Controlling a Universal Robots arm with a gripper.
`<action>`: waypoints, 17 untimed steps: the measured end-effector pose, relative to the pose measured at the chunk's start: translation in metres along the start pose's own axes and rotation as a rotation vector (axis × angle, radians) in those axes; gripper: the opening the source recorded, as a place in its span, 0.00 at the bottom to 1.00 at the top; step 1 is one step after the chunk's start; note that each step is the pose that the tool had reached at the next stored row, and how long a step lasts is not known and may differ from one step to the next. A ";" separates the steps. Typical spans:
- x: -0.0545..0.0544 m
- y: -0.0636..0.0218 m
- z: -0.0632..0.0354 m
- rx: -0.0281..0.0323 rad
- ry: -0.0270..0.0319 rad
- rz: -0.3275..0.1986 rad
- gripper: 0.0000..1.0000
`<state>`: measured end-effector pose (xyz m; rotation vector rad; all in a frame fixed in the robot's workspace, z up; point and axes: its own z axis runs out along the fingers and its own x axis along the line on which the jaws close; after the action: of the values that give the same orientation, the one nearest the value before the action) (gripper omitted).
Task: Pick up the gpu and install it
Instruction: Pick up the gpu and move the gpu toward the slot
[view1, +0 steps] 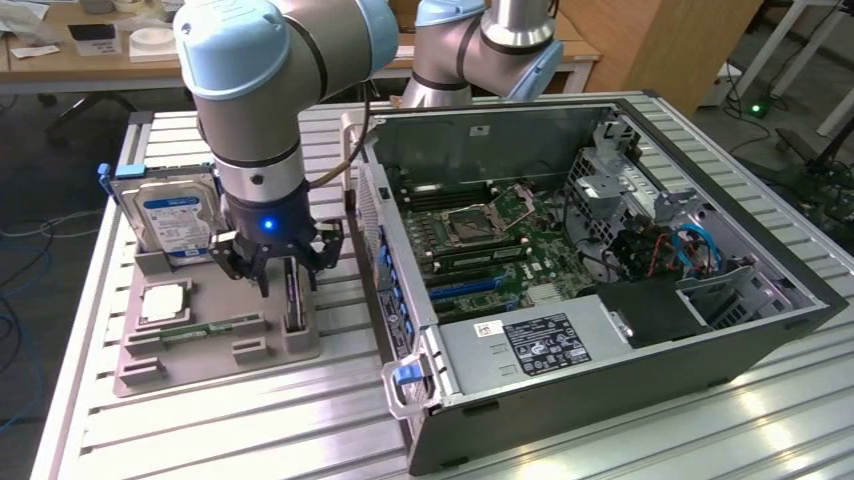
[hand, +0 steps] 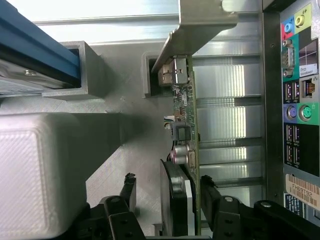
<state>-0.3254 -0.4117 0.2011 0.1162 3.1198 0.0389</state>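
The gpu (view1: 294, 305) stands on edge in a slot of the grey holder tray (view1: 147, 370), next to the open computer case (view1: 747, 335). My gripper (view1: 278, 275) hangs straight down over it with a finger on each side. In the wrist view the gpu (hand: 182, 100) runs edge-on, a green board with a silver end bracket (hand: 200, 25) and a dark fan. My gripper (hand: 167, 187) straddles it: one finger (hand: 129, 186) stands apart from the fan side, the other finger (hand: 209, 189) sits close against the board. The jaws stand open around the card.
A silver hard drive (view1: 171, 215) with a blue-white label stands upright in the tray behind the gripper. A processor chip (view1: 163, 303) and a green memory stick (view1: 207, 328) lie in the tray. The case's motherboard (view1: 487, 235) is exposed, with blue slots (view1: 467, 285). Its rear ports (hand: 300, 100) are close beside the card.
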 end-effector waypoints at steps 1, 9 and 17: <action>0.000 0.0000 0.0000 0.0000 0.0001 0.000 0.62; 0.000 0.0000 0.0000 -0.0007 0.0001 0.000 0.54; 0.000 0.0000 0.0000 -0.0007 0.0001 0.000 0.39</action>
<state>-0.3249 -0.4118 0.2011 0.1162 3.1198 0.0401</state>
